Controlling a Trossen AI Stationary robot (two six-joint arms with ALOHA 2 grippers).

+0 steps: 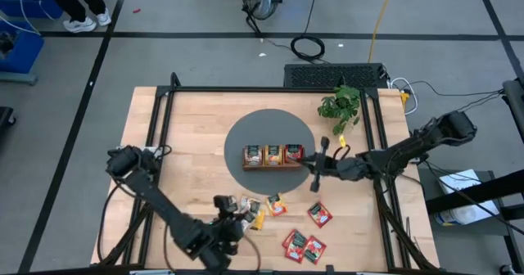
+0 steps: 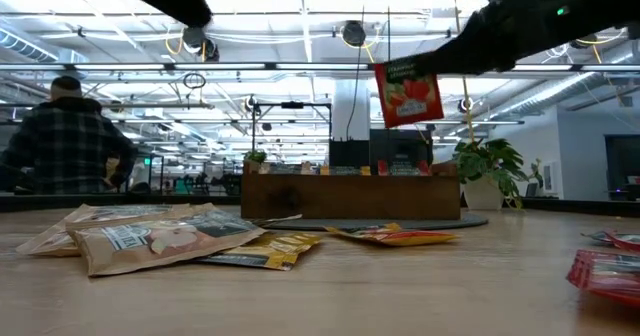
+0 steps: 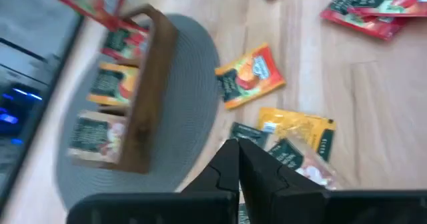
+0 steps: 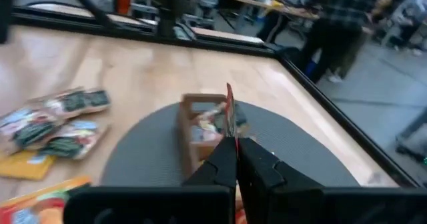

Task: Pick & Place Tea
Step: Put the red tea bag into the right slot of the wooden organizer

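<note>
The wooden tray (image 1: pixel 273 165) stands on a round grey mat (image 1: pixel 246 132) with sachets upright in its three compartments. My right gripper (image 1: pixel 318 170) reaches in from the table's right, shut on a red tea sachet (image 2: pixel 407 94) that hangs over the tray's (image 2: pixel 350 198) right part. My left gripper (image 3: pixel 238 149) hovers shut near the front edge, above a pile of pale tan and yellow sachets (image 1: pixel 246 209); nothing shows between its fingers. An orange sachet (image 1: pixel 277 205) and several red ones (image 1: pixel 304 244) lie flat on the wood. My right gripper pinches the red sachet by its upper edge (image 2: pixel 398 70) between its two fingers. The fingers come nearly level from the table's right. The sachet hangs below them, a little tilted and clear of the tray; the right wrist view shows it edge-on (image 4: pixel 229 107) past the fingertips.
A potted plant (image 1: pixel 341 103) stands at the table's far right. A dark metal frame (image 1: pixel 164 111) runs along the table's sides. Bare wood lies left of the mat. A person (image 2: pixel 65 141) stands in the room beyond the table.
</note>
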